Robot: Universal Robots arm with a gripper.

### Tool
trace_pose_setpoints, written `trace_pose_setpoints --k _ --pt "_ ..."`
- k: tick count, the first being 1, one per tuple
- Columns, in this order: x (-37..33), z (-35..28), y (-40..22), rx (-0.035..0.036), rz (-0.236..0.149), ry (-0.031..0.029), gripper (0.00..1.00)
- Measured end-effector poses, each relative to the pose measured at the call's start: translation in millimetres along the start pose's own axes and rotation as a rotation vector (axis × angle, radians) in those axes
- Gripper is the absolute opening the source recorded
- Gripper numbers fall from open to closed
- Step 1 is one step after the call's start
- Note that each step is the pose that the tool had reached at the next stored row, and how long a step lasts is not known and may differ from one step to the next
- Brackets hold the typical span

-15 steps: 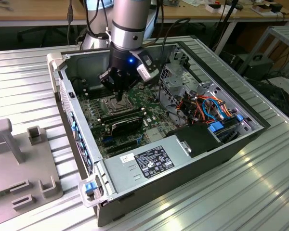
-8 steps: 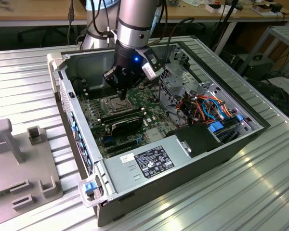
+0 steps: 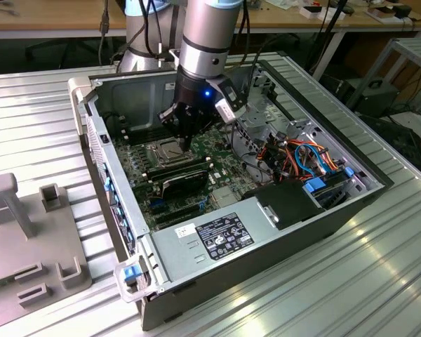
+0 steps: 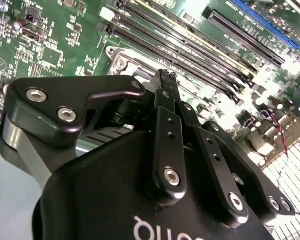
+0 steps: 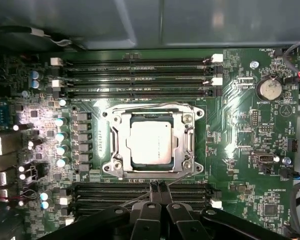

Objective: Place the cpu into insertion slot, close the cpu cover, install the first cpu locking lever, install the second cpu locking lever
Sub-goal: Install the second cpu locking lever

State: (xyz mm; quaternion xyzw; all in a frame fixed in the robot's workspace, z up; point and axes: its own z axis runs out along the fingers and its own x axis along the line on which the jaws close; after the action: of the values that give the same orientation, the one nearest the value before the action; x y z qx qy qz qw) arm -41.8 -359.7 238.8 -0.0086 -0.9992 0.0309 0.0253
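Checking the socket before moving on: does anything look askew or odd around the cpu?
Nothing stands out. The cpu sits square in the slot under the closed cover, with the gripper beside it.

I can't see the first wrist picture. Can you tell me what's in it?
A silver cpu sits in its square insertion slot on a green computer board, with the metal cpu cover framing it. The black claw hovers beside the slot, fingers together.

Ribbed metal table [image 3: 379, 267] carries open computer case [image 3: 295, 232]; grey fixture block [image 3: 28, 239] at exterior view's left.
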Motion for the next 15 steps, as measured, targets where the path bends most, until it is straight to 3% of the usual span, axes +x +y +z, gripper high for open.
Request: trace_pose_setpoints --k 5,10,12,15 --pt "-1.9 14.9 0.4 -0.0011 0.0 0.0 0.11" --pt "0.2 16.7 0.6 -0.0014 0.0 0.0001 0.11" --pt "5.1 17.7 0.5 -0.0015 0.0 0.0001 0.11" --pt "6.8 20.0 0.6 -0.0019 -0.001 0.0 0.11"
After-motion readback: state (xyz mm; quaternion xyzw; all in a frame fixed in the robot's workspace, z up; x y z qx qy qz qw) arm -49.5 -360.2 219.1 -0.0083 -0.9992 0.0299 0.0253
